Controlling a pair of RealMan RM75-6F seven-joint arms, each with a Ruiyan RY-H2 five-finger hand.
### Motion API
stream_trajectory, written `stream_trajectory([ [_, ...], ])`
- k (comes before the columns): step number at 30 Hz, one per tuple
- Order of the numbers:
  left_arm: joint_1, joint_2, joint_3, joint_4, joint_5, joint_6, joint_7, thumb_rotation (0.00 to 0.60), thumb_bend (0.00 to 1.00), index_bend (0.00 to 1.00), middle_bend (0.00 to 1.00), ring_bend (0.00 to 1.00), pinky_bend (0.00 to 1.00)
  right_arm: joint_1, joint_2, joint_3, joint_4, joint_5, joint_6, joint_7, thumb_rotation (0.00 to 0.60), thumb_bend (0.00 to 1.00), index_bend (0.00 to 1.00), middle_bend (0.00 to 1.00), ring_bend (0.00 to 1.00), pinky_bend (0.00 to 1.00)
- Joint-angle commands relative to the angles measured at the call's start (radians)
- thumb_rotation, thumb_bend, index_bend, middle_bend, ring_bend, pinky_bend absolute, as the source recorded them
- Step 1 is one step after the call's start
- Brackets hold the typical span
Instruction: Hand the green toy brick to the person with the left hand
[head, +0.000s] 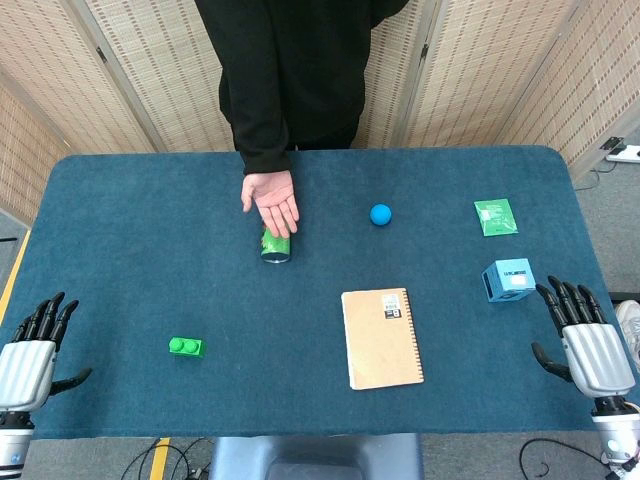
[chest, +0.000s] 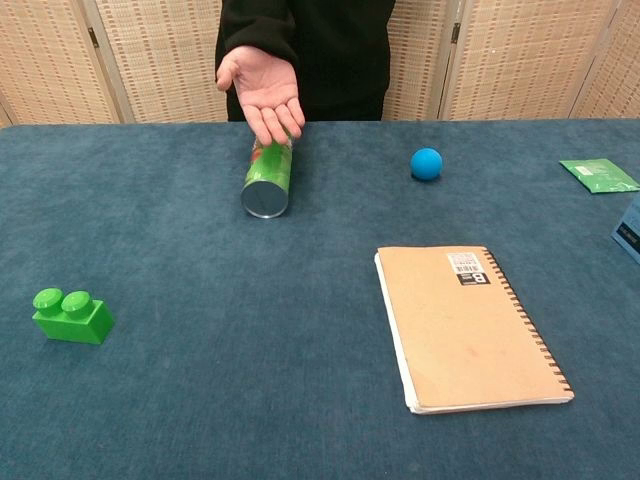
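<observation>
The green toy brick (head: 186, 347) (chest: 71, 315) lies on the blue table near the front left, studs up. My left hand (head: 32, 352) is held above the table's left front corner, fingers spread and holding nothing, well to the left of the brick. My right hand (head: 585, 337) is held above the right front edge, fingers apart and empty. Neither hand shows in the chest view. The person's hand (head: 272, 201) (chest: 262, 90) is stretched out palm up over the far middle of the table.
A green can (head: 276, 245) (chest: 268, 179) lies on its side just below the person's fingers. A tan spiral notebook (head: 381, 336) (chest: 467, 323) lies front centre-right. A blue ball (head: 380, 213) (chest: 426, 163), a green packet (head: 495, 216) (chest: 600, 174) and a blue cube (head: 509, 279) sit to the right.
</observation>
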Motion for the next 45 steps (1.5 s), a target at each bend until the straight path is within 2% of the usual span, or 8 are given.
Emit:
stream_trajectory([
  [1, -0.009, -0.005, 0.002, 0.018, 0.018, -0.005, -0.014, 0.6, 0.18, 0.12, 0.0, 0.0, 0.19, 0.002, -0.001, 0.0, -0.001, 0.002, -0.005, -0.002, 0.6, 0.26, 0.0, 0.0, 0.0, 0.0],
  [7, -0.037, 0.002, 0.032, 0.022, 0.054, -0.068, -0.117, 0.6, 0.18, 0.16, 0.0, 0.0, 0.19, -0.001, 0.01, 0.001, -0.006, 0.0, 0.003, 0.021, 0.6, 0.26, 0.0, 0.0, 0.0, 0.0],
  [16, -0.096, -0.011, 0.059, -0.055, 0.087, -0.17, -0.058, 0.6, 0.18, 0.27, 0.02, 0.0, 0.19, -0.02, 0.036, -0.029, -0.008, -0.096, 0.066, 0.093, 0.6, 0.26, 0.0, 0.0, 0.0, 0.0],
  [22, -0.135, -0.099, 0.03, -0.054, 0.031, -0.226, 0.024, 0.6, 0.18, 0.32, 0.13, 0.03, 0.19, -0.019, 0.048, -0.053, 0.005, -0.14, 0.067, 0.125, 0.6, 0.26, 0.0, 0.0, 0.0, 0.0],
  [28, -0.185, -0.179, -0.014, -0.033, -0.04, -0.28, 0.104, 0.6, 0.18, 0.33, 0.14, 0.03, 0.19, -0.022, 0.06, -0.067, 0.011, -0.177, 0.086, 0.158, 0.6, 0.26, 0.0, 0.0, 0.0, 0.0],
  [35, -0.247, -0.24, -0.037, 0.026, -0.096, -0.362, 0.094, 0.6, 0.23, 0.38, 0.21, 0.09, 0.2, -0.026, 0.064, -0.075, 0.019, -0.196, 0.102, 0.172, 0.6, 0.26, 0.0, 0.0, 0.0, 0.0],
  [45, -0.257, -0.272, -0.03, 0.12, -0.1, -0.36, -0.002, 0.6, 0.23, 0.46, 0.3, 0.16, 0.26, -0.036, 0.059, -0.071, 0.026, -0.2, 0.132, 0.175, 0.6, 0.26, 0.0, 0.0, 0.0, 0.0],
])
